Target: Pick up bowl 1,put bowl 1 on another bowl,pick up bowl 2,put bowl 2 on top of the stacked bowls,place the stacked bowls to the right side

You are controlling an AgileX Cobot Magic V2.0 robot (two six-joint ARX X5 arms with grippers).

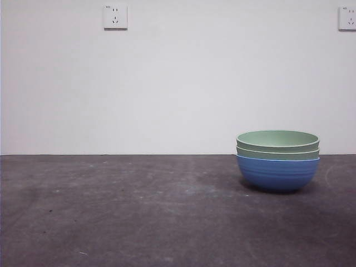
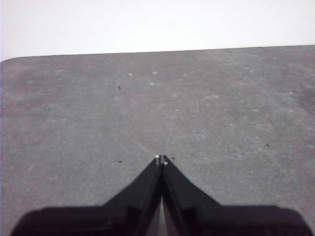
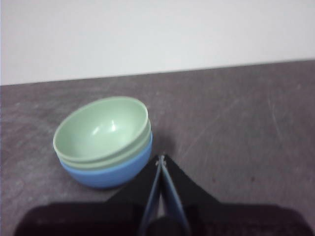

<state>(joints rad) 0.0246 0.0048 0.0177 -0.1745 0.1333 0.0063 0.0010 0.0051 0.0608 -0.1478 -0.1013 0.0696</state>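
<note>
The stacked bowls stand on the dark table at the right of the front view: the blue bowl [image 1: 277, 173] at the bottom and two pale green bowls [image 1: 277, 141] nested in it. The right wrist view shows the same stack, green bowl [image 3: 101, 129] on top and blue bowl [image 3: 110, 169] under it. My right gripper [image 3: 161, 160] is shut and empty, drawn back clear of the stack. My left gripper [image 2: 161, 159] is shut over bare table, with no bowl near it. Neither arm shows in the front view.
The grey table [image 1: 139, 211] runs back to a white wall with two sockets [image 1: 115, 16]. The table's far edge and a rounded corner [image 2: 15, 58] show in the left wrist view.
</note>
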